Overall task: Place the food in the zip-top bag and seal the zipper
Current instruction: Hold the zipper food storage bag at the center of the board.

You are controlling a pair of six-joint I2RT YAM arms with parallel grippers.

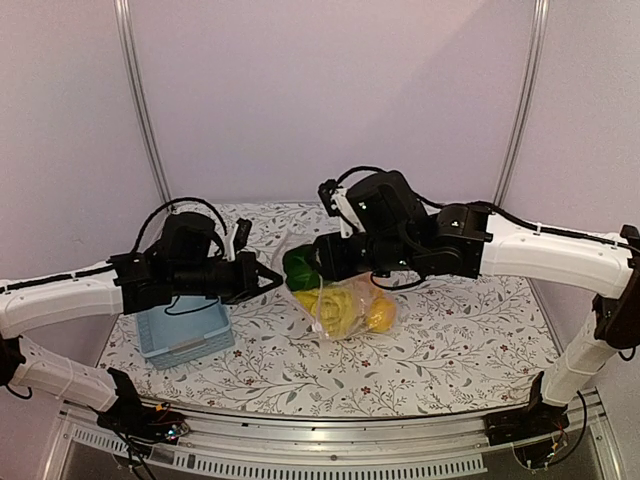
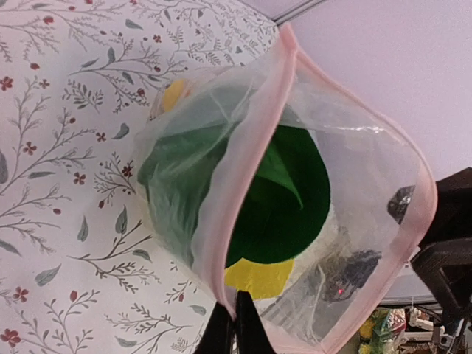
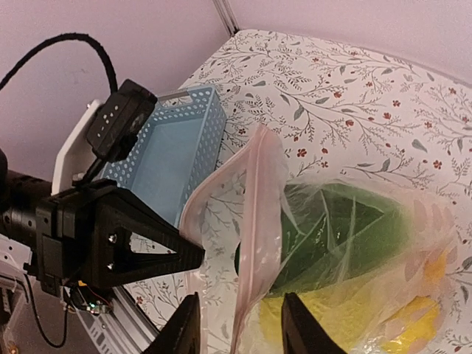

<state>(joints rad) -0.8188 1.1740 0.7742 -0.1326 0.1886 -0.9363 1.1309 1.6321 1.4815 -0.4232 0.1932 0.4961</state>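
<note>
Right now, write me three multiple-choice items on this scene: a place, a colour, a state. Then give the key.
1. The dark-green bok choy lies: A in the blue basket; B inside the zip-top bag; C on the bare cloth.
2. The bag's rim is: A pink; B blue; C green.
3. That rim is: A zipped shut; B folded flat; C spread open.
Key: 1 B, its green shows through the clear plastic, and the basket shows only blue. 2 A, a pink band edges the mouth. 3 C, the rim gapes wide while the left gripper pinches one side.
</note>
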